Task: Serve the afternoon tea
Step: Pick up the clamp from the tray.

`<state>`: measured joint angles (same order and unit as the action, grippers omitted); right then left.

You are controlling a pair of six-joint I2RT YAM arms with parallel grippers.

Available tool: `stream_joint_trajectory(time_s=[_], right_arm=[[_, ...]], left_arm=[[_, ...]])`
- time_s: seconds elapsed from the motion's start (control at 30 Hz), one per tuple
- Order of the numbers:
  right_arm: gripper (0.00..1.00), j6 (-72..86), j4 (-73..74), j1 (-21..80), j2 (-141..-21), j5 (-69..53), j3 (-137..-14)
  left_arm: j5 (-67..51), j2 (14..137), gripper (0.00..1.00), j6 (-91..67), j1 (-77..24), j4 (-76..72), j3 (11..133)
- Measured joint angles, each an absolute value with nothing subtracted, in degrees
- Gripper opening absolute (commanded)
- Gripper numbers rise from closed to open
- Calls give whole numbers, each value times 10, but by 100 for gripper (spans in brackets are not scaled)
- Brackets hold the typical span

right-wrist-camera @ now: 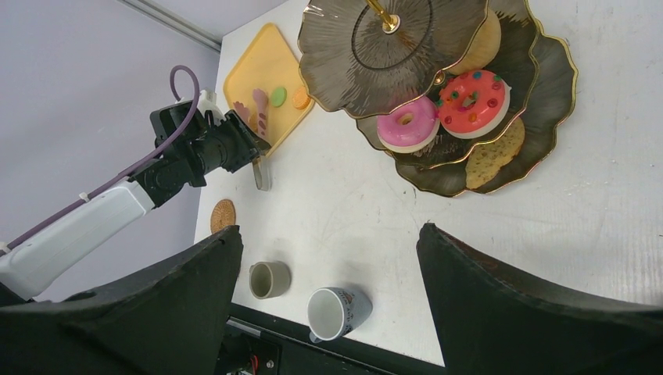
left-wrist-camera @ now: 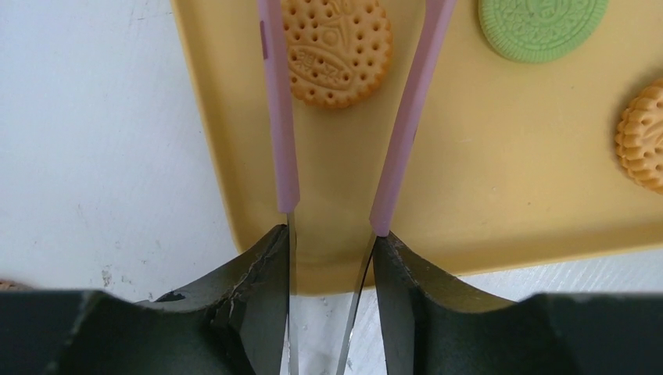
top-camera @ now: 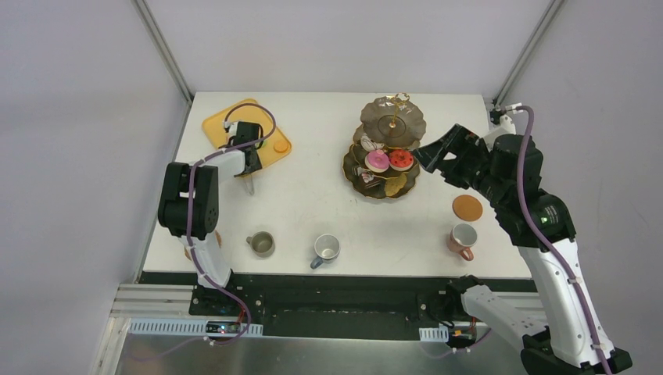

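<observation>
My left gripper (left-wrist-camera: 332, 242) is shut on the pink-tipped tongs (left-wrist-camera: 285, 117). Their two arms straddle an orange biscuit (left-wrist-camera: 336, 51) on the yellow tray (left-wrist-camera: 469, 195); a green biscuit (left-wrist-camera: 543, 27) and a second orange one (left-wrist-camera: 645, 137) lie further right. The dark gold-rimmed stand (top-camera: 387, 117) carries a pink doughnut (top-camera: 377, 161) and a red doughnut (top-camera: 401, 159) on its middle tier. My right gripper (top-camera: 426, 156) hovers open and empty just right of the stand. Olive (top-camera: 262, 244), grey-blue (top-camera: 326, 248) and pink (top-camera: 464, 237) mugs stand along the near edge.
A brown coaster (top-camera: 467, 207) lies behind the pink mug; another coaster (right-wrist-camera: 223, 215) lies near the left edge by the left arm. The tray (top-camera: 219, 125) sits at the table's far left corner. A pale cake (right-wrist-camera: 489, 160) rests on the stand's bottom tier.
</observation>
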<state>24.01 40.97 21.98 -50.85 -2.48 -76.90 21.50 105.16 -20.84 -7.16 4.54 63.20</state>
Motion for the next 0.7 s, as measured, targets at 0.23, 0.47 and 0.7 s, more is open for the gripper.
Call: stream_joint_trajectory(time_s=[0.23,0.47,0.7], right_arm=[[86,245,410,220,-502,-28,-769],[86,246,410,220,-503,-29,-769],[86,246,411,220,-505,-26,-774]], left_arm=[[205,1072,36,-219,-70,65,662],[196,1081,28,-221,-67,70,677],[139,1081,27,-214,-45,164,745]])
